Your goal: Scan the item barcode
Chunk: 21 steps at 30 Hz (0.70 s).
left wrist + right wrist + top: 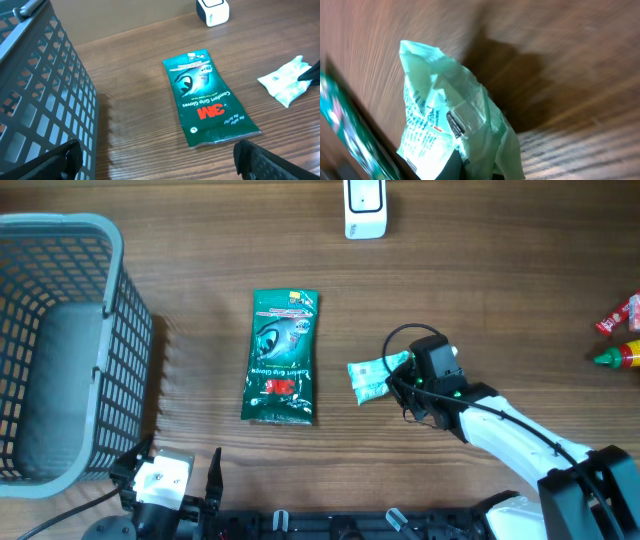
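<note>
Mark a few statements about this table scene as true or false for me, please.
1. The right claw is shut on the pale green packet. True.
2. The green glove pack lies inside the basket. False: it lies flat on the table, beside the basket.
3. The left claw is open and holds nothing. True.
4. The left claw grips the white scanner. False: the scanner stands untouched at the table's far edge.

one basket [60,222], one scanner [365,205], two packets [283,355] [375,377], two sauce containers [620,315] [620,356].
</note>
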Each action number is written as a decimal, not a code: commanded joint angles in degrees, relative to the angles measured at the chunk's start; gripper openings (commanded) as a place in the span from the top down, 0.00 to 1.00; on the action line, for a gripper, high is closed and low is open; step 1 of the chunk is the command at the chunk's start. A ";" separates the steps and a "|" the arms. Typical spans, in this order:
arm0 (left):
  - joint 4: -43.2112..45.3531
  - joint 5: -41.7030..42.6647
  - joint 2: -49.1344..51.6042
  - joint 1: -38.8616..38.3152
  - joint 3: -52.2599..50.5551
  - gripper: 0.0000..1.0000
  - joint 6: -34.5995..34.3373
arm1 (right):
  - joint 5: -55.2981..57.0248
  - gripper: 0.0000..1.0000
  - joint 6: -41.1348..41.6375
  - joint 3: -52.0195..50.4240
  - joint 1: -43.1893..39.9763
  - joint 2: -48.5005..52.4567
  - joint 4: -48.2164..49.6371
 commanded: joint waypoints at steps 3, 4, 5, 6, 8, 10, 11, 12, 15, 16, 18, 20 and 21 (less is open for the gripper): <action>0.31 0.26 -0.44 -0.26 0.04 0.00 0.28 | -11.28 0.96 -23.34 1.68 0.07 -12.17 -0.90; 0.31 0.26 -0.42 -0.26 0.04 0.00 0.28 | -13.53 0.96 -23.12 1.68 0.07 -14.82 -1.99; 0.31 0.26 -0.44 -0.26 0.04 0.00 0.28 | -16.06 0.96 -23.04 1.68 0.07 -17.86 -3.39; 0.31 0.26 -0.44 -0.26 0.04 0.00 0.28 | -17.42 0.96 -22.43 1.68 0.07 -20.37 -5.11; 0.31 0.26 -0.44 -0.26 0.04 0.00 0.28 | -18.14 0.96 -20.52 1.68 0.09 -25.40 -9.44; 0.31 0.26 -0.42 -0.26 0.04 0.00 0.28 | -18.14 0.96 -20.68 1.68 0.09 -29.99 -13.73; 0.31 0.26 -0.42 -0.26 0.04 0.00 0.28 | -18.16 0.96 -20.94 1.68 0.09 -31.76 -16.09; 0.31 0.26 -0.42 -0.26 0.04 0.00 0.28 | -18.14 0.96 -21.24 1.68 0.09 -32.96 -18.18; 0.31 0.26 -0.44 -0.26 0.04 0.00 0.28 | -18.12 0.96 -25.03 1.68 0.09 -36.74 -26.91; 0.31 0.26 -0.44 -0.26 0.04 0.00 0.28 | -18.12 0.96 -26.01 1.68 0.09 -37.11 -27.45; 0.31 0.26 -0.44 -0.26 0.04 0.00 0.28 | -18.12 0.96 -26.03 1.68 0.09 -37.20 -27.17; 0.31 0.26 -0.42 -0.26 0.04 0.00 0.28 | -18.14 0.96 -26.40 1.68 0.09 -37.20 -26.71; 0.31 0.26 -0.44 -0.26 0.04 0.00 0.28 | -18.12 0.96 -26.56 1.68 0.09 -37.20 -26.53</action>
